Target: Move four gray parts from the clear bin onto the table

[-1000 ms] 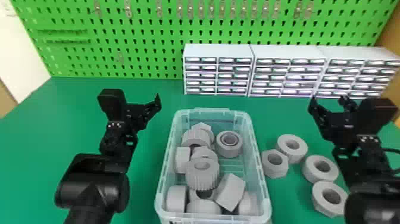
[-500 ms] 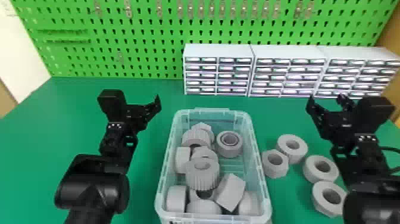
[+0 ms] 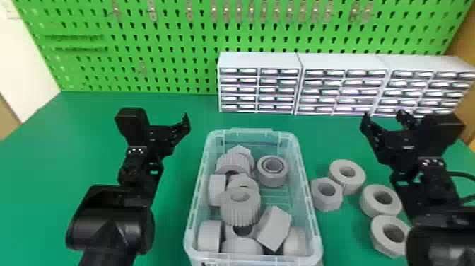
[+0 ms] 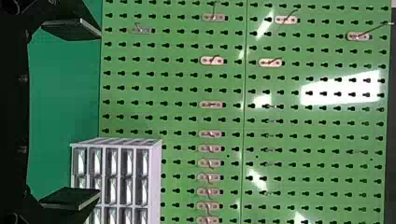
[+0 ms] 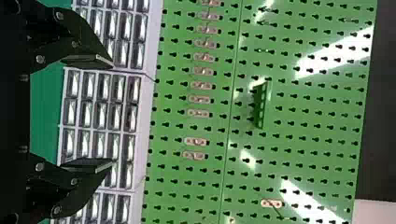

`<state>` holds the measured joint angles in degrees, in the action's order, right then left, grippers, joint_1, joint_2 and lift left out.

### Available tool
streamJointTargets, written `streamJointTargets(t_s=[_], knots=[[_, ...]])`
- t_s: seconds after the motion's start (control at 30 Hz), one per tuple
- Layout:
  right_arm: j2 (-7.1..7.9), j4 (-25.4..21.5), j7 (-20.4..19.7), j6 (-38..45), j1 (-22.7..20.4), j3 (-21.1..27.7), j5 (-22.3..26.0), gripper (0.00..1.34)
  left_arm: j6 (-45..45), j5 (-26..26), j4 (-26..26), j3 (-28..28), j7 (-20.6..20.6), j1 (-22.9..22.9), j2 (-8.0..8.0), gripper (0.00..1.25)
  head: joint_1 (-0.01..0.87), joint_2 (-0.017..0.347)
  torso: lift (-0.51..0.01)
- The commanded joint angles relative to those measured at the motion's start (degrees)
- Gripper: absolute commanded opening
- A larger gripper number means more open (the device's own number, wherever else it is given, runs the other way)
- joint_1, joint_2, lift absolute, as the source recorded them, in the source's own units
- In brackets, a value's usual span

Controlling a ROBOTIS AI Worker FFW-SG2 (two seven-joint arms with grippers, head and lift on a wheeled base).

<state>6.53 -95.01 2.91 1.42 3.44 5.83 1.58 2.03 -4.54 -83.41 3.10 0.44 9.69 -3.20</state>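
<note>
The clear bin (image 3: pixel 192 219) stands on the green table with several gray parts (image 3: pixel 241 207) heaped in it. To its right, several gray parts lie on the table, among them a hexagonal one (image 3: pixel 327 194) near the bin wall and a round one (image 3: pixel 381 201). My left gripper (image 3: pixel 185 123) is parked over the table left of the bin; in the left wrist view the left gripper (image 4: pixel 72 114) stands open and holds nothing. Right of the bin and beyond the loose parts, my right gripper (image 3: pixel 385 118) hangs open; in the right wrist view the right gripper (image 5: pixel 88 113) has nothing between its fingers.
White drawer cabinets (image 3: pixel 259 60) line the table's back edge, behind the bin and the right arm. A green pegboard (image 3: pixel 159 46) with small metal hooks rises behind them. Bare green table (image 3: pixel 42 169) stretches left of the left arm.
My right gripper has shifted very slightly to the left. The left arm and the gray parts hold their places.
</note>
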Motion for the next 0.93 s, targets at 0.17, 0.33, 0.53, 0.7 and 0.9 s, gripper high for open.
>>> streamJointTargets(t_s=[0.17,0.33,0.53,0.7,0.9], knots=[[0.15,0.0,0.0,0.3,0.0,0.0,0.0,0.83,0.0,0.2,0.0,0.0,0.0,-0.2,0.13,1.15,0.693,0.072,-0.052],[0.15,0.0,0.0,0.3,-0.1,-0.2,-0.1,0.83,0.0,0.2,0.1,-0.2,0.0,-0.4,0.13,1.15,0.693,0.072,-0.052],[0.24,0.0,0.0,0.4,-0.4,0.1,-0.1,0.83,0.0,0.2,0.1,0.1,0.0,-0.5,0.13,1.15,0.693,0.072,-0.052],[0.42,0.1,0.0,0.6,-0.4,-0.2,-0.2,0.83,-0.1,0.3,0.1,0.1,0.0,-0.5,0.13,1.15,0.693,0.072,-0.052],[0.68,0.2,0.0,0.9,-0.3,-0.8,-0.1,0.83,-0.1,0.5,0.1,0.0,0.0,-0.6,0.22,1.15,0.693,0.072,-0.052]])
